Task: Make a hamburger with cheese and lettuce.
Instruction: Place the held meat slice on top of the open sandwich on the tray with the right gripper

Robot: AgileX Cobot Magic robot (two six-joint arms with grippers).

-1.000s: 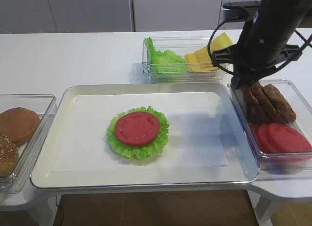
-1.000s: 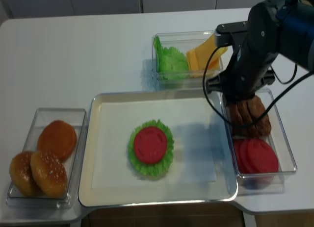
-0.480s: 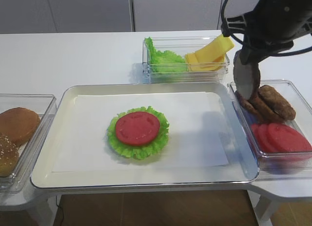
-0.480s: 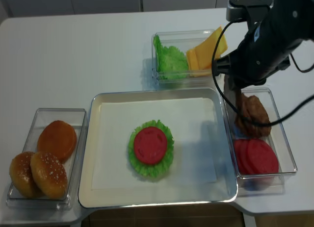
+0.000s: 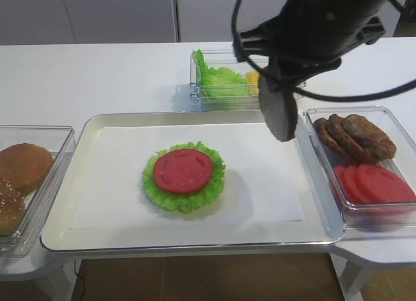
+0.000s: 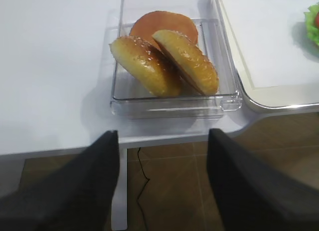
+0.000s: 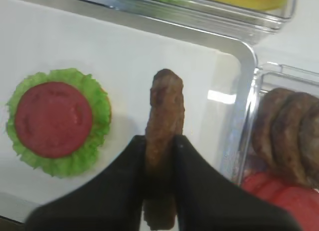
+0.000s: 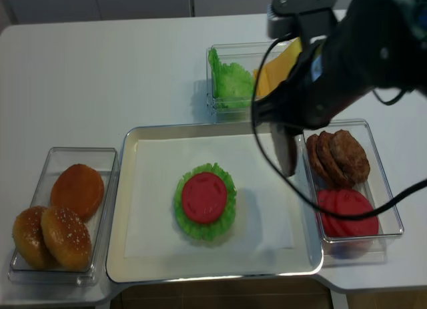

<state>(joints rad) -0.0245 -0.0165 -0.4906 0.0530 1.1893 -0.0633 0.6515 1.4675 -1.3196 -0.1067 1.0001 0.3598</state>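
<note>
The hamburger (image 5: 184, 175) is a frilly lettuce leaf with a red tomato slice on top, lying in the middle of the papered tray (image 5: 89, 128). My right gripper (image 7: 159, 141) is shut on a brown patty (image 7: 164, 116), which hangs on edge above the tray's right part, right of the stack (image 7: 55, 120). In the high view the patty (image 5: 278, 111) hangs below the arm. The cheese (image 8: 270, 72) is yellow slices in the back bin, partly hidden by the arm. My left gripper (image 6: 163, 141) stands open and holds nothing, off the table's front edge before the bun box.
A clear box of bun halves (image 6: 164, 61) stands left of the tray. At the right, a clear box (image 5: 390, 112) holds loose patties (image 5: 354, 135) and tomato slices (image 5: 377, 184). Loose lettuce (image 5: 218, 80) shares the back bin with the cheese.
My right gripper has lifted a patty out of the right-hand box and carried it left, over the tray's right side. The stack has not moved.
</note>
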